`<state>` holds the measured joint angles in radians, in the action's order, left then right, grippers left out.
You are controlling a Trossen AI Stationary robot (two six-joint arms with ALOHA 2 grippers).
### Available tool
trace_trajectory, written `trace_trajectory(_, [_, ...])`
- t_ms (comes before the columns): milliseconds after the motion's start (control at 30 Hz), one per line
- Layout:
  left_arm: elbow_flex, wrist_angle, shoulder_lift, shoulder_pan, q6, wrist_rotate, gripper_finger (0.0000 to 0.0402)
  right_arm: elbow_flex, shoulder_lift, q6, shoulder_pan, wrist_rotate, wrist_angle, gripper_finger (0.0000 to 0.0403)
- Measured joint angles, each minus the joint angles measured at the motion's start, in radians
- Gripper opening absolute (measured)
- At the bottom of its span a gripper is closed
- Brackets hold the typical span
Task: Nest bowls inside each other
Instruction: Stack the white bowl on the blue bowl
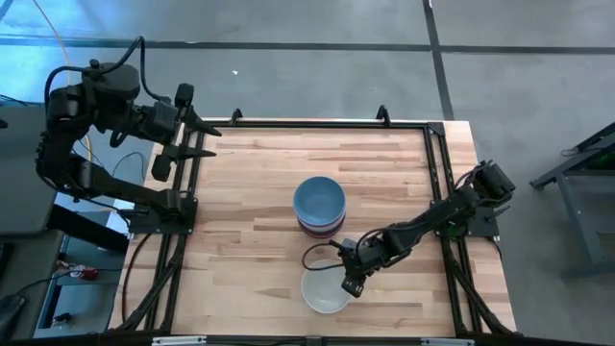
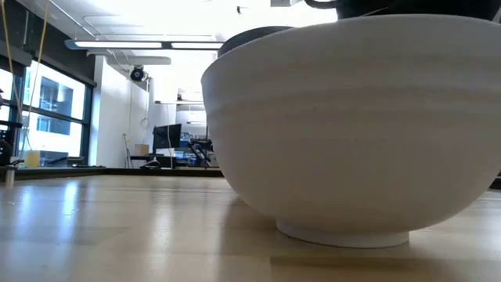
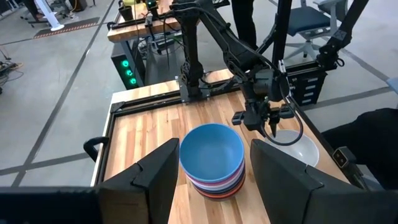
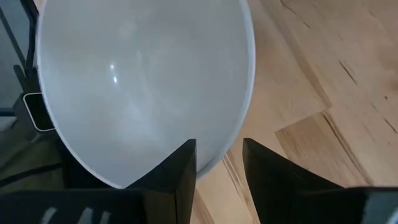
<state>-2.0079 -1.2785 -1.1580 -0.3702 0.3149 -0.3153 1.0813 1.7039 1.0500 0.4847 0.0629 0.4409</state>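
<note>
Seen from the high view: a stack of nested bowls [image 1: 319,207] near the middle of the wooden desk [image 1: 240,192], light blue bowl [image 1: 319,199] on top, pink and darker rims showing beneath. Just toward the desk's near edge, a lone white bowl [image 1: 325,291], sitting upright and apart from the stack.

Right claw [image 1: 350,284] reached out low over that white bowl's rim. From the right wrist view only: fingers [image 4: 180,163] parted by a narrow gap, one on each side of the bowl's wall [image 4: 143,93], inner finger over the hollow, outer one over bare wood; contact with the rim not clear, so not visibly gripping. From the left wrist view: same claw [image 3: 264,118] pointing down at the white bowl [image 3: 292,146] beside the blue-topped stack [image 3: 212,162].

Low view nearly filled by the white bowl's side [image 2: 352,117] and its foot ring resting flat on the desk; a dark shape behind its rim, not identifiable.

Left claw [image 1: 207,141] held back at the desk's far left corner, fingers [image 3: 155,177] partly open, nothing between them.
</note>
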Motion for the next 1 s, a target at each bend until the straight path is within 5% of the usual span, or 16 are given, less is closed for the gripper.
trace_trajectory(133, [0.000,0.000,0.000,0.000,0.000,0.000,0.0188,0.000,-0.001,0.000,0.000,-0.001,-0.010,0.0112])
trace_trajectory(367, [0.000,0.000,0.000,0.000,-0.001,0.000,0.0188,0.000,-0.002,-0.015,0.000,-0.016,-0.025,0.0010])
trace_trajectory(667, [0.000,0.000,0.000,0.000,0.000,0.000,0.0188,0.051,-0.002,-0.018,-0.011,-0.007,0.049,0.0002])
trace_trajectory(1000, [0.023,0.005,0.003,0.000,0.000,-0.014,0.0188,0.348,-0.002,-0.158,-0.078,0.019,0.447,0.0001])
